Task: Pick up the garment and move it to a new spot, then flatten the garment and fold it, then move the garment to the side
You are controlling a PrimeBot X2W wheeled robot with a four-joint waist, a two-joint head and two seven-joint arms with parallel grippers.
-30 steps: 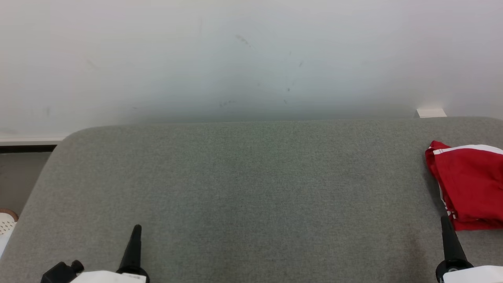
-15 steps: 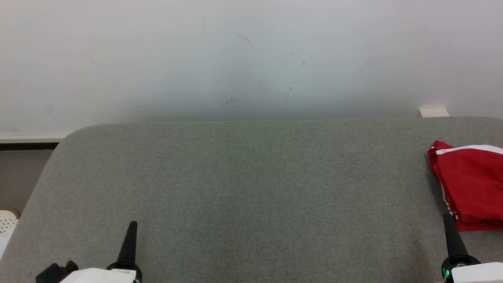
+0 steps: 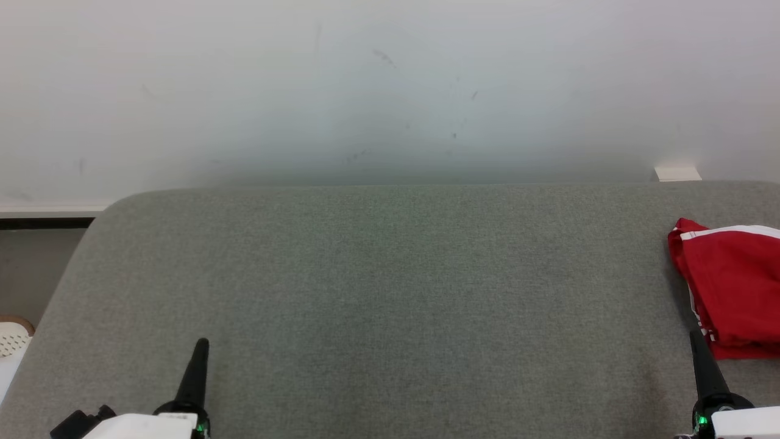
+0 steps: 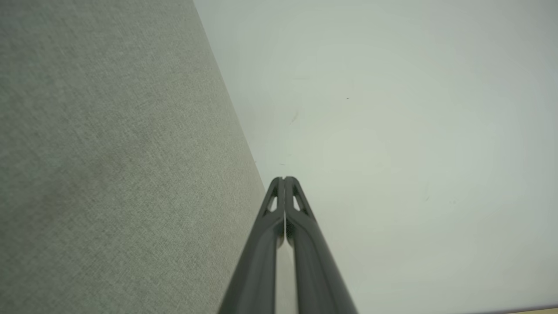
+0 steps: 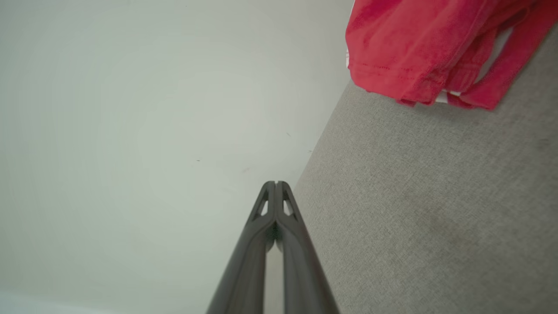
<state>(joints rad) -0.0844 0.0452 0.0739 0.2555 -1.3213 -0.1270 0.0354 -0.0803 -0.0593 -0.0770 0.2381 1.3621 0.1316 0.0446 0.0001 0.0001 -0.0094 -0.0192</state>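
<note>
Garment (image 3: 731,286) sits roughly folded at the grey pad's (image 3: 390,292) right edge, probably all 3 steps done; left gripper (image 3: 201,345) and right gripper (image 3: 695,339) pressed together, empty.

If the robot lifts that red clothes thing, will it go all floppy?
Probably floppy: the red garment lies in soft bunched folds, so it would likely sag and unfold. It looks thin, so likely light. Pushed, it may bunch up on the rough grey cushion rather than slide.
</note>
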